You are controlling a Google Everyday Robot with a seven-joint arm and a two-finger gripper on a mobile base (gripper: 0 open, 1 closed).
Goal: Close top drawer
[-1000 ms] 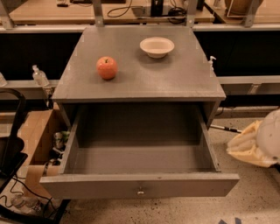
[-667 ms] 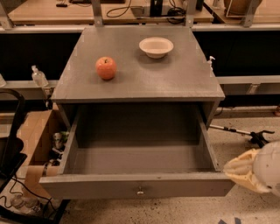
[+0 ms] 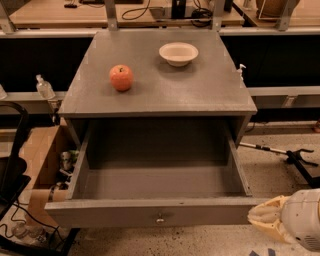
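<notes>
Gripper: the gripper (image 3: pixel 264 218) is sitting in the lower right corner of the frame. Its cream-coloured tip is pointing left, and a rounded white housing (image 3: pixel 306 225) behind it is running off the right edge.
Grip state: whether it is spread or closed is not showing from this angle, and it is holding nothing visible.
Drawer and gripper: the top drawer (image 3: pixel 110 214) is lying to the left of the gripper. The right end of its front panel is just beside the cream tip, and whether they are touching is not clear.
Drawer position: it is standing pulled far out toward the bottom of the frame, its grey inside is lying bare, and its front panel is spanning the lower centre.
Knob: a small knob (image 3: pixel 160 218) is sitting at the middle of the front panel, well left of the gripper.
Left side: a cardboard box (image 3: pixel 42 160) is standing beside the cabinet at the left.
Cabinet top: the grey top (image 3: pixel 200 92) is filling the centre of the frame above the open drawer.
On top: an apple (image 3: pixel 121 77) is resting left of centre, and a pale bowl (image 3: pixel 178 53) is sitting farther back and to the right, well apart from it.
Far edge: a wooden desk (image 3: pixel 50 12) with cables is running across the top of the frame.
</notes>
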